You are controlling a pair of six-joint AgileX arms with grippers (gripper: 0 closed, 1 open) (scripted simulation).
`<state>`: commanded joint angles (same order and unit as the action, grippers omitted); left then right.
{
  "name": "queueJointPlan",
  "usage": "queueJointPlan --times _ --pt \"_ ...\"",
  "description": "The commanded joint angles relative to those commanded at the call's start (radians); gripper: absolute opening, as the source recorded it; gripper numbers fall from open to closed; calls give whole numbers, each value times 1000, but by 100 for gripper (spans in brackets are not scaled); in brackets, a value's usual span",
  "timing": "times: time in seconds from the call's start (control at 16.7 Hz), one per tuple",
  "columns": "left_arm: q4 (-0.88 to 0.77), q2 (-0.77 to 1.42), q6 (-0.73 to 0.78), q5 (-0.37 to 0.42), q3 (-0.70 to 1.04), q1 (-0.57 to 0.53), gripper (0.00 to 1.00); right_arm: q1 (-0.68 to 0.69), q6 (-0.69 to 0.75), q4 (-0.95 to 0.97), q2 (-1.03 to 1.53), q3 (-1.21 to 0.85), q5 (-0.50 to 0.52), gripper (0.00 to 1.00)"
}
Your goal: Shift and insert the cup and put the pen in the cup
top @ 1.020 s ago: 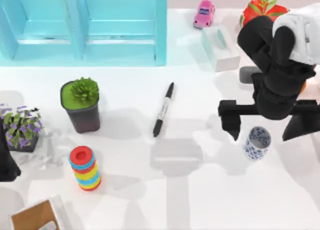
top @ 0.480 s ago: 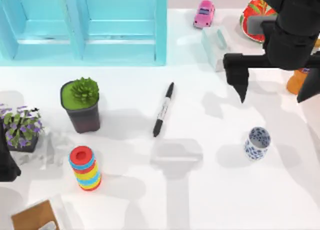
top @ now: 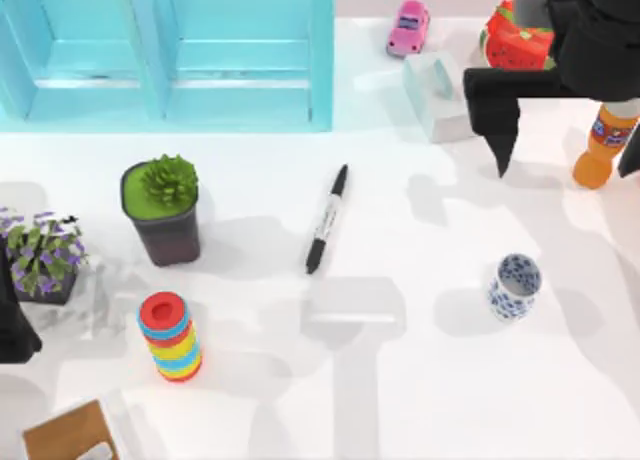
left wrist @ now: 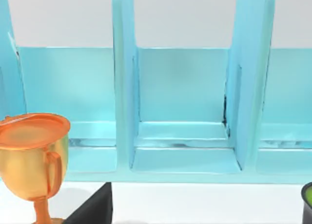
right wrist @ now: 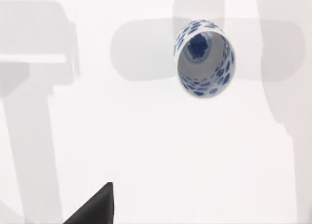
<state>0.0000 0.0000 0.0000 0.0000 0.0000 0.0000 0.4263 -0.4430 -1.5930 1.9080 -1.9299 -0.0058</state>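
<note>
right gripper (top: 565, 165) is hanging high over the table's (top: 400, 400) far right with fingers spread wide, holding nothing. cup (top: 515, 287) is standing upright, right of centre, well apart from it. pen (top: 326, 220) is lying flat mid-table. left arm (top: 12, 320) is sitting parked at left edge.

The right arm's matte black two-finger gripper (top: 565, 145) has a broad flat crossbar w/ a tapering, wedge-shaped black finger (top: 498, 130) hanging off its end, coming to a sharp point. Above the crossbar sits a chunky black wrist housing, rounded edges, no cables, screws or markings to be made out. A grey rectangular panel shows just beside the housing's upper edge. In the right wrist view, a black pointed fingertip (right wrist: 95, 207) w/ a flat face. The left arm is a dark black blocky mass (top: 12, 325), same matte finish. In the left wrist view, another black angled fingertip (left wrist: 92, 209).
</note>
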Motion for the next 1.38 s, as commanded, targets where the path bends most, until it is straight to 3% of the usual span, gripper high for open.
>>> queueJointPlan --times 0.24,0.9,1.38 --pt "0 0 0 0 0 0 100 13 -37 19 41 -35 -8 100" --pt "0 0 0 0 0 0 100 169 -441 253 602 -459 -88 100" --pt "0 0 0 0 0 0 100 176 -459 300 631 -451 -91 100"
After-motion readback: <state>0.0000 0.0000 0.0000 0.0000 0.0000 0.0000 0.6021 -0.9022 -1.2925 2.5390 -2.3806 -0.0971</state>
